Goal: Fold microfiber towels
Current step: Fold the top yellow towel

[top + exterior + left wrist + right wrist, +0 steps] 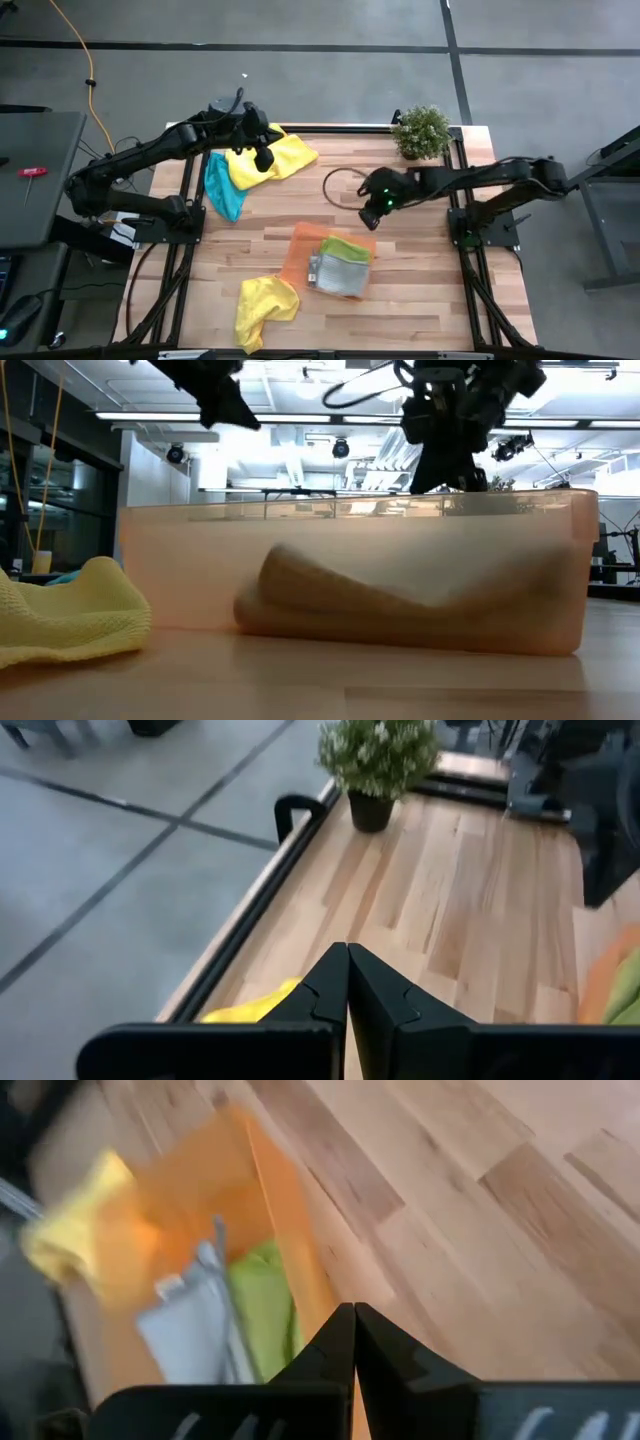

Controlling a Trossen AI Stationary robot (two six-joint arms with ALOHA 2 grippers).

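Five small towels on a wooden table [420, 210] with two robot arms above, both claws closed and empty.

Nearest us we count one crumpled yellow towel [265, 307]; beyond it one orange tray [303, 243] holding one grey towel [341, 274] and one lime green towel [345, 246], just below the right claw [372, 211]. Farther off, under the left claw [263, 156], lie one more yellow towel [272, 160] and one teal-blue towel [223, 186]. One potted plant [421, 131] stands beyond the right claw.

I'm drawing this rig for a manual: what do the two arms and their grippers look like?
Both arms are dark, nearly black, jointed links on black bases at the table's sides. The left gripper and right gripper each end in two black wedge-shaped fingers. A green light glows near the right wrist; a black cable loops beside it.
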